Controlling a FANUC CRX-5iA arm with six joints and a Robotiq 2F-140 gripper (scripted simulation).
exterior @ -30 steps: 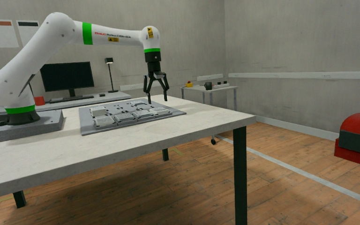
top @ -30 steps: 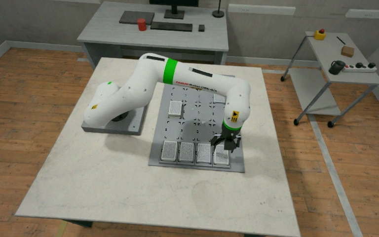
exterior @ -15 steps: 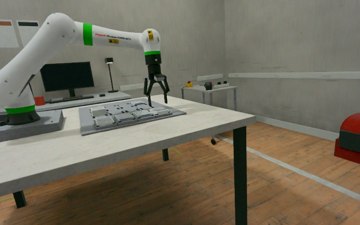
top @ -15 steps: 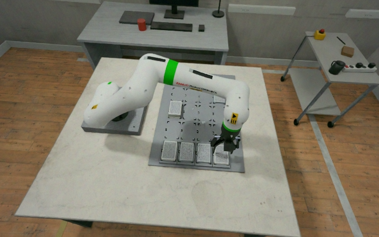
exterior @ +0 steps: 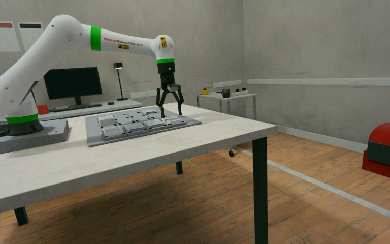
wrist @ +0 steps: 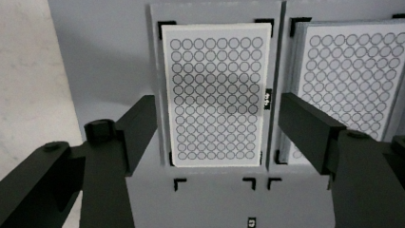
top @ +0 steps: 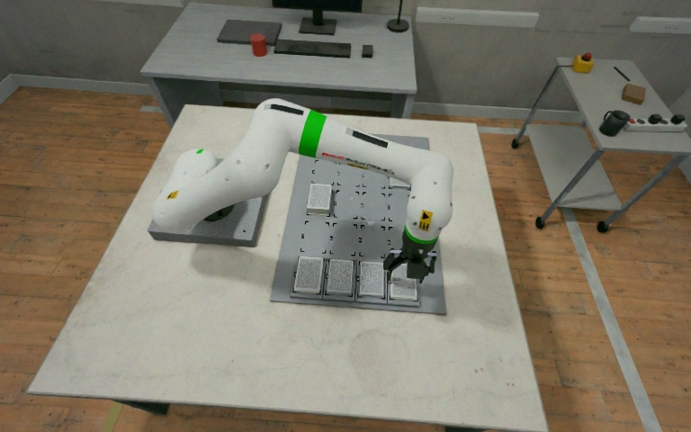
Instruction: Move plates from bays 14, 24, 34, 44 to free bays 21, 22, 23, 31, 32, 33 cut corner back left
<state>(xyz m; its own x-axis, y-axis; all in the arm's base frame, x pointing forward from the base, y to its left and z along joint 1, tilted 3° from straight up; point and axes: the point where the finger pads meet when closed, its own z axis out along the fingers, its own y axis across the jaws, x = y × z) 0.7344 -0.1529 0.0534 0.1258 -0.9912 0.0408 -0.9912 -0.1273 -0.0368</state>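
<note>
Plate (top: 404,291) (exterior: 173,120) (wrist: 219,95) of bay 44 lies on its raised floor, in the deck (top: 433,304) (exterior: 92,126) (wrist: 105,57) corner that is nearest to the near right corner of the table (top: 228,330) (exterior: 86,160) (wrist: 28,71) in the top view. Over it is the hand (top: 406,279) (exterior: 171,115) (wrist: 217,110), with fingers apart, holding nothing. In the wrist view one finger is at each side of this plate, with a gap. Beside it, in the same raised line, are the plates of bay 34 (top: 372,279) (exterior: 155,123) (wrist: 352,76), bay 24 (top: 340,276) (exterior: 135,126) and bay 14 (top: 309,274) (exterior: 112,131). The deep-well block (top: 319,198) (exterior: 106,120) sits in bay 12. The arm base (top: 244,230) (exterior: 57,132) stands near the left edge. Beyond the far edge, a desk (top: 203,66) (exterior: 123,107) carries a red cup (top: 258,44) (exterior: 42,109).
</note>
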